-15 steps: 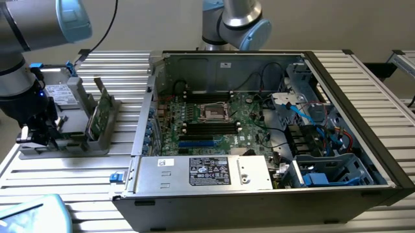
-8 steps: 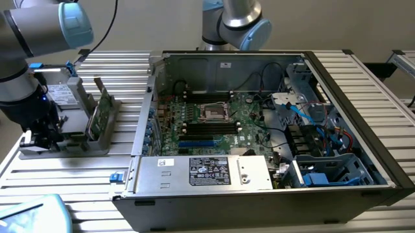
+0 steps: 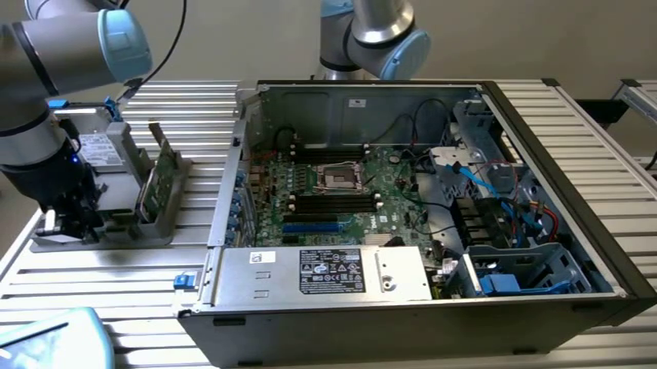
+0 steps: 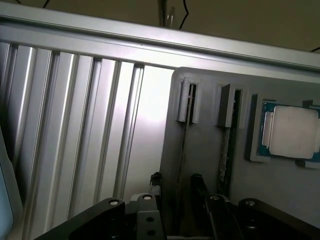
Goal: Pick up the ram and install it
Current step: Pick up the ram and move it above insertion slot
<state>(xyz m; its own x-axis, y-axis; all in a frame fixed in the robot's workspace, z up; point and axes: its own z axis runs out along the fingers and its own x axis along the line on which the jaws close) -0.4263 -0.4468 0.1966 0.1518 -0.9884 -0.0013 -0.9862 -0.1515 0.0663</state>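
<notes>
Fingers [image 4: 197, 184] half open and empty above the grey holder [image 4: 205, 125], the upright ram [image 4: 227, 147] just beside them.

The claw [image 4: 176, 186] is hovering over the grey holder [image 4: 205, 145] on the ribbed table [image 4: 75, 125], fingers spread either side of the edge-on ram [image 4: 184, 135], a processor [image 4: 292, 132] sitting nearby.

An open case [image 3: 575, 238] stands on the slatted table [image 3: 185, 104], toward its edge on the exterior view's right. Inside lie a motherboard [image 3: 349, 211] with 1 socket [image 3: 340, 177] at its middle and a power supply [image 3: 328, 273] along the case's near edge. A gray holder [image 3: 134, 234] near the table's opposite edge carries 1 drive [image 3: 103, 150] and 1 square processor [image 4: 292, 132].
</notes>
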